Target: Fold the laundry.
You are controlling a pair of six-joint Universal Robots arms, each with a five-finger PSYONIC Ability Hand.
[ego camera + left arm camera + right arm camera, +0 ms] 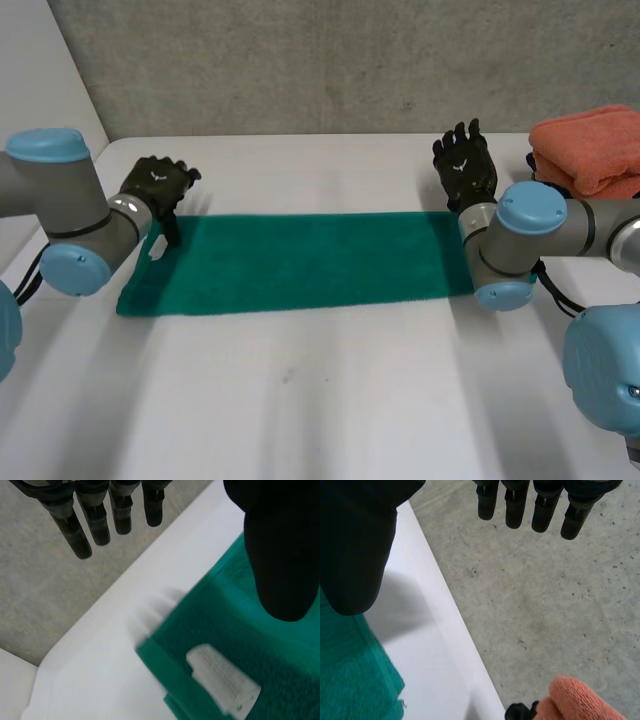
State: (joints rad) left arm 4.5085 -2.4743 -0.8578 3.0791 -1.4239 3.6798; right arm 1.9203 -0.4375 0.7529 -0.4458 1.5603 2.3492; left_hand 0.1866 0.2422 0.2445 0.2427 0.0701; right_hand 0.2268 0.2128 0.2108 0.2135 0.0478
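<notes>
A green towel (300, 262) lies flat on the white table (320, 400) as a long strip running left to right. My left hand (155, 185) hovers over its far left corner, fingers straight and holding nothing. In the left wrist view the thumb (282, 555) is above the green towel (280, 665), whose white label (222, 680) faces up near the corner. My right hand (465, 165) is raised just beyond the far right corner, fingers (520, 505) spread straight. The towel's corner (345, 680) lies below its thumb.
A stack of folded orange towels (590, 150) sits at the back right of the table, close to the right hand. The table's far edge runs just behind both hands, with grey concrete past it.
</notes>
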